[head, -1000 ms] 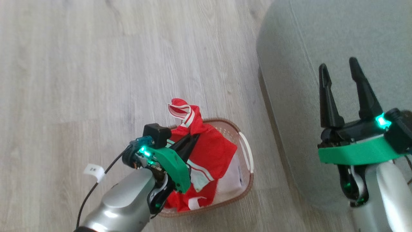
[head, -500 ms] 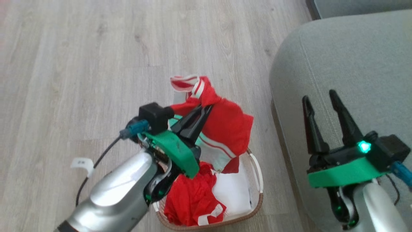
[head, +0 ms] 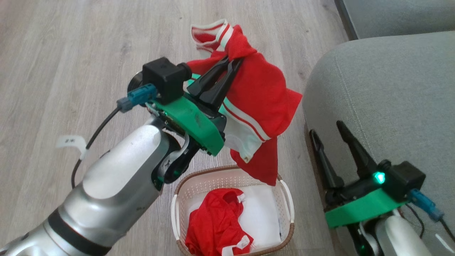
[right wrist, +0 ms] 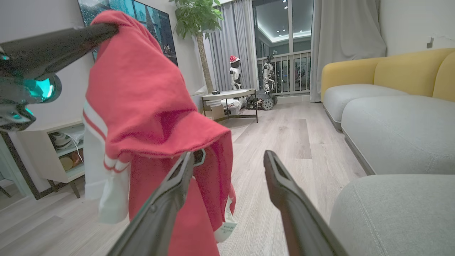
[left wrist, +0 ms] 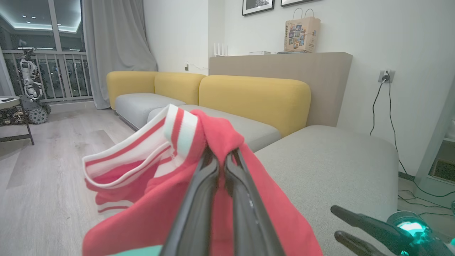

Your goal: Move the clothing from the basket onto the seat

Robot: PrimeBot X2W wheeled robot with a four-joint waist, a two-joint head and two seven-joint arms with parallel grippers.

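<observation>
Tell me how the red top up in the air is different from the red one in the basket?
The lifted garment hangs pinched in the left gripper; the other garment lies loose in the basket, untouched. The lifted garment is spread out and draping, showing white stripes and a white panel; the other garment is crumpled into a heap. Both are bright red with white trim.

I record the small cream-white perforated plastic laundry basket (head: 288, 199) on the pale wood-plank floor (head: 71, 53), directly left of the large grey-green fabric-upholstered sofa seat (head: 391, 89). One red thin-fabric garment with white trim (head: 217, 224) lies inside it, toward its left side. A second red white-striped thin-fabric garment (head: 263, 96) hangs from my left gripper (head: 234, 61), above the basket's far rim. My right gripper (head: 326, 128) stands at the seat's left edge, right of the basket.
</observation>
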